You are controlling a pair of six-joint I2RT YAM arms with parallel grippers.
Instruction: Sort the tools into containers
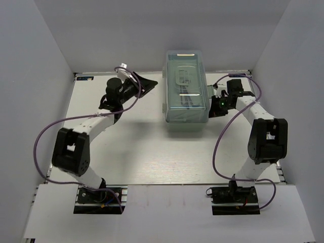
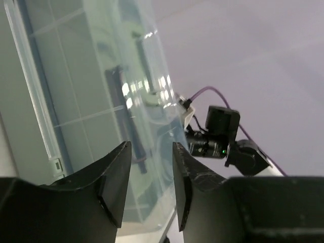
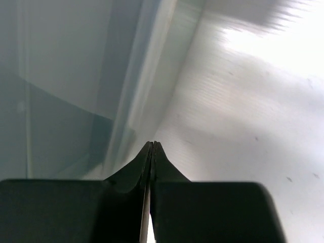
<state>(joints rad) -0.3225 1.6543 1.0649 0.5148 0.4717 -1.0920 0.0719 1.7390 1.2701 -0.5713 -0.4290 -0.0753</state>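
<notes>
The pale mint-green toolbox [image 1: 186,91] stands closed at the back middle of the table, its clear lid and handle on top. Dark slim tools [image 1: 185,103] show through the lid; I cannot tell which kinds. My left gripper [image 1: 150,83] is open and empty, just left of the box and pointing at its side. In the left wrist view the box [image 2: 81,76] fills the space beyond the gripper [image 2: 151,152], with a dark tool [image 2: 126,111] showing inside. My right gripper [image 1: 211,97] is shut with nothing in it, its tips [image 3: 153,145] right by the box's right wall [image 3: 61,76].
White walls enclose the table on the left, back and right. The right arm's wrist [image 2: 217,136] shows beyond the box in the left wrist view. Purple cables [image 1: 220,147] loop beside both arms. Bare white table [image 1: 152,152] lies in front of the box.
</notes>
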